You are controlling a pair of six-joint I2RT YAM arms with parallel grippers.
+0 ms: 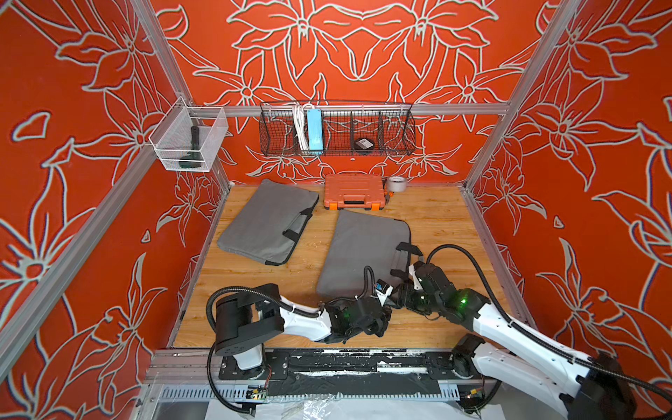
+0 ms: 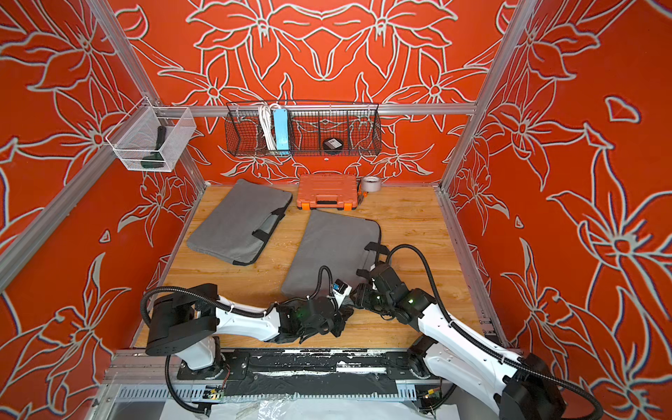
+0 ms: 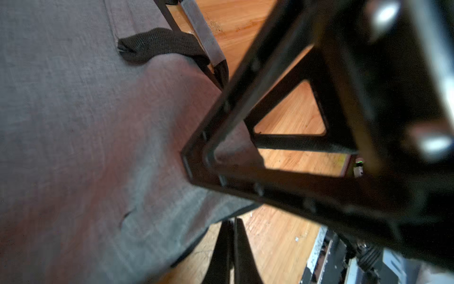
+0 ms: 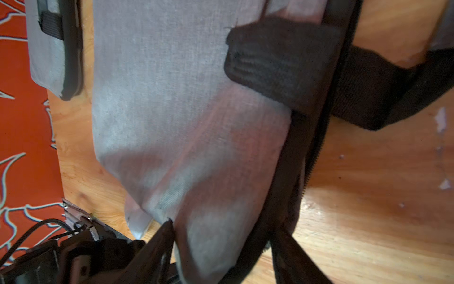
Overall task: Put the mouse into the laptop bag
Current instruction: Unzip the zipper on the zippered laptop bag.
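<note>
Grey cloth hides the inside of the laptop bag (image 1: 363, 247), which lies flat towards the front edge of the worktop (image 1: 436, 218), right of centre. The mouse shows in no view, so where it sits cannot be told. In both top views the black wrists cover both sets of fingertips. The left gripper (image 3: 232, 226) has its fingers pressed together just off the bag's front edge, and the cloth rises there in a soft ridge. Just right of it, the right gripper (image 1: 400, 291) meets the black zipper edge beside the webbing handle (image 4: 282, 56). Its triangular frame blurs across the left wrist view, and its jaws stand more than half open. Near the back-left corner lies a second grey bag (image 1: 265, 222), then a ribbed orange plastic case (image 1: 354, 196) and a tape roll (image 1: 396, 183) along the back edge.
</note>
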